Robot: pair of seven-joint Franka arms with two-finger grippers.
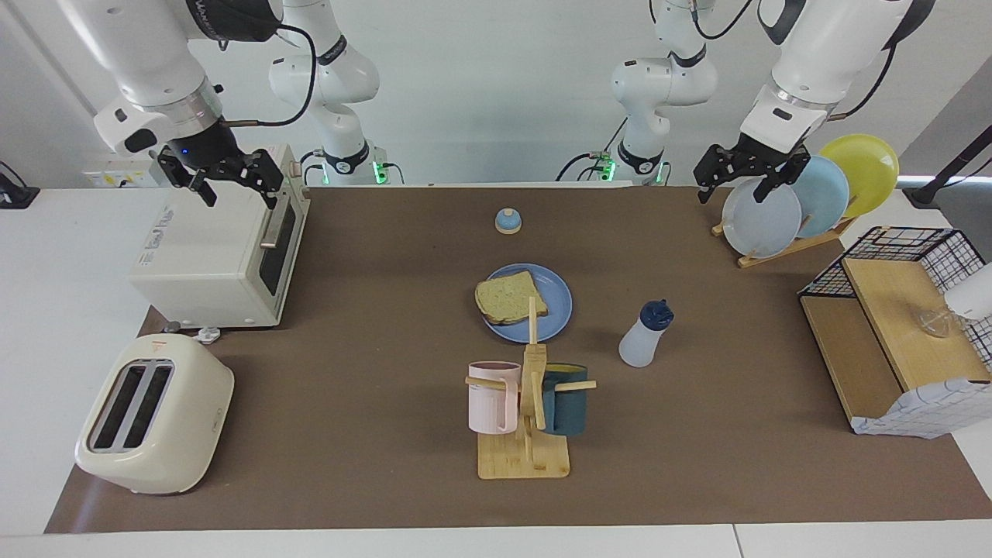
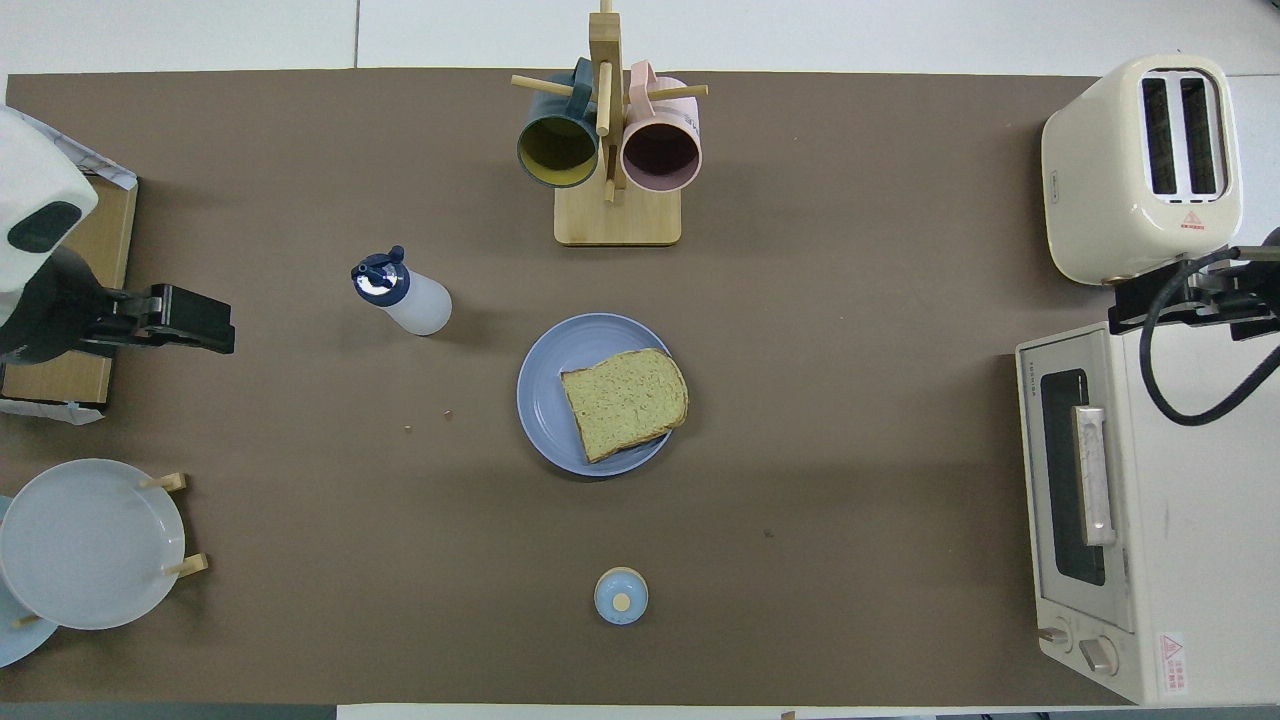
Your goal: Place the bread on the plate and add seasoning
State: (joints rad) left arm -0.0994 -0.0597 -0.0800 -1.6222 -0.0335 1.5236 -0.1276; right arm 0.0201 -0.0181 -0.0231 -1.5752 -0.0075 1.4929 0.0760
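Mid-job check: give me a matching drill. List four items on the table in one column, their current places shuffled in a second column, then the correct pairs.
Items:
1. bread
2. seasoning
3. pink mug
4. bell

Places:
A. hanging on the wooden mug tree
B. lying on the plate
C. standing on the mat nearer to the robots than the plate
D. standing on the mat beside the plate, toward the left arm's end

Pairs: 1-B, 2-D, 3-A, 4-C

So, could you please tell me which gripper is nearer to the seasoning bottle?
Left. The left gripper hangs over the mat beside the wooden shelf; the right gripper hangs above the toaster oven.
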